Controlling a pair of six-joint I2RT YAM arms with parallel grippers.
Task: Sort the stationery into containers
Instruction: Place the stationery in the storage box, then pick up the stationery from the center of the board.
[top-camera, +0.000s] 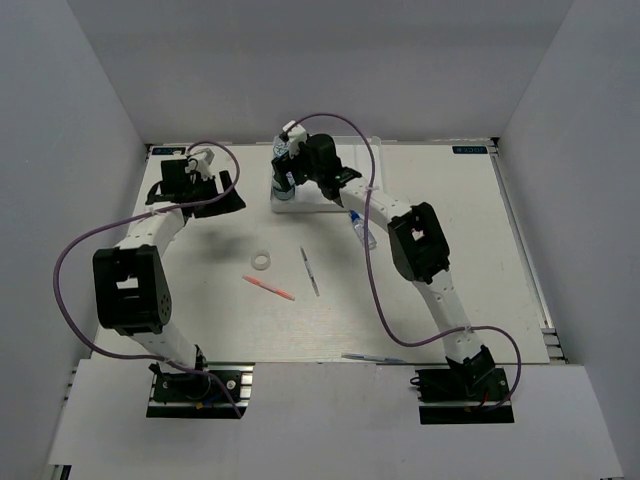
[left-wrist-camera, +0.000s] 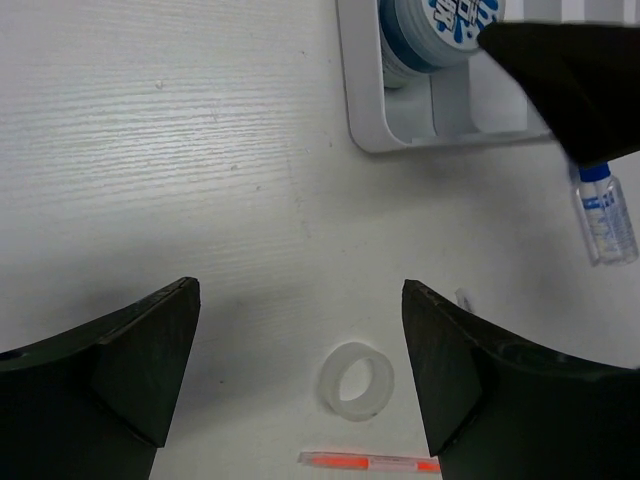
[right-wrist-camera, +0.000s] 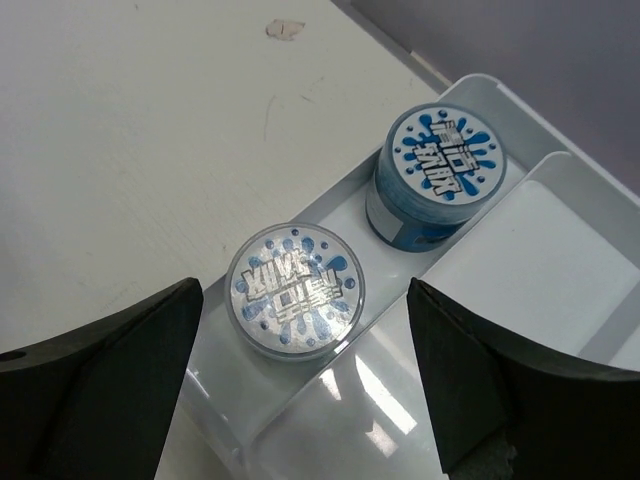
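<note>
Your workspace is a matte white tabletop (top-camera: 460, 230) with a faint brushed grain, boxed in by plain pale walls. At the far left, your left end effector (left-wrist-camera: 300, 290) hangs above the tabletop with its wedge-shaped black fingers (left-wrist-camera: 150, 360) spread wide, gripping nothing. Moving right, a translucent white tape ring (left-wrist-camera: 356, 380) lies flat on the tabletop. Just nearer to you is a slim pink pen (left-wrist-camera: 370, 462). A thin grey pen (top-camera: 309, 271) lies a little further right, apart from both.

Beyond them sits the glossy white plastic tray (right-wrist-camera: 560, 240), shallow with rounded corners and long parallel compartments. Its outermost compartment holds both round tubs of cleaning gel, lying flat. One has a shiny silvery face with blue splashes (right-wrist-camera: 295, 290); the other has darker blue sides (right-wrist-camera: 445, 170). Your right end effector (right-wrist-camera: 305, 290) hovers over the silvery tub with its jaws apart, one on either side, not clamped on it. Just in front of the tray, the clear blue-capped glue bottle (left-wrist-camera: 603, 215) lies on its side on the tabletop.
</note>
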